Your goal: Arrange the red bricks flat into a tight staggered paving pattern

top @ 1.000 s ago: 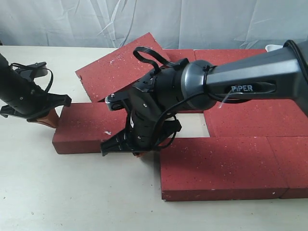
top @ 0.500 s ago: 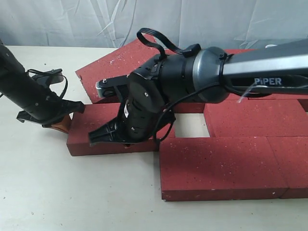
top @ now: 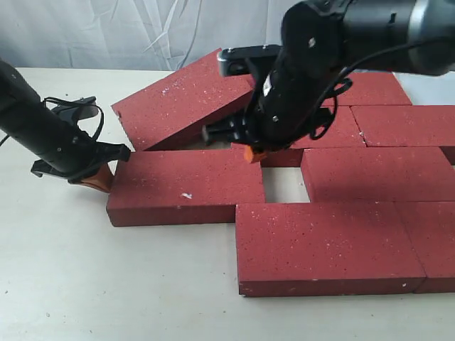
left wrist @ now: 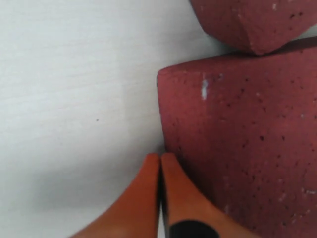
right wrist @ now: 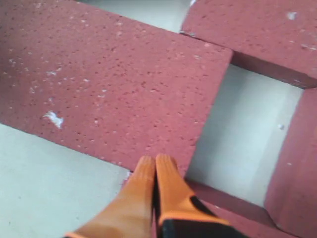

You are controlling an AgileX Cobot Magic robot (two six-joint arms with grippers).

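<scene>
So from my seat: the desk point(top: 85, 284) is a pale surface with the red bricks point(top: 370, 170) spread over the right and middle of it, mostly lying flat and butted up against each other in offset rows. There's one bare rectangular gap point(top: 284, 183) in the pattern, near the middle. One loose brick point(top: 186, 186) lies flat at the left end of the middle row, its right end just beside that gap. Behind it a brick point(top: 181, 96) lies flat but turned at an angle to the rows.

My right arm point(top: 334, 50) reaches in from the top right, and the right gripper point(top: 250, 153) hangs above the far edge of the gap, orange jaws pressed together with nothing between them. The left gripper point(top: 96, 183) is down at desk level with its jaws also pinched shut and empty. In the left wrist view its tips point(left wrist: 159, 163) sit right against the loose brick's left end, near the corner.
</scene>
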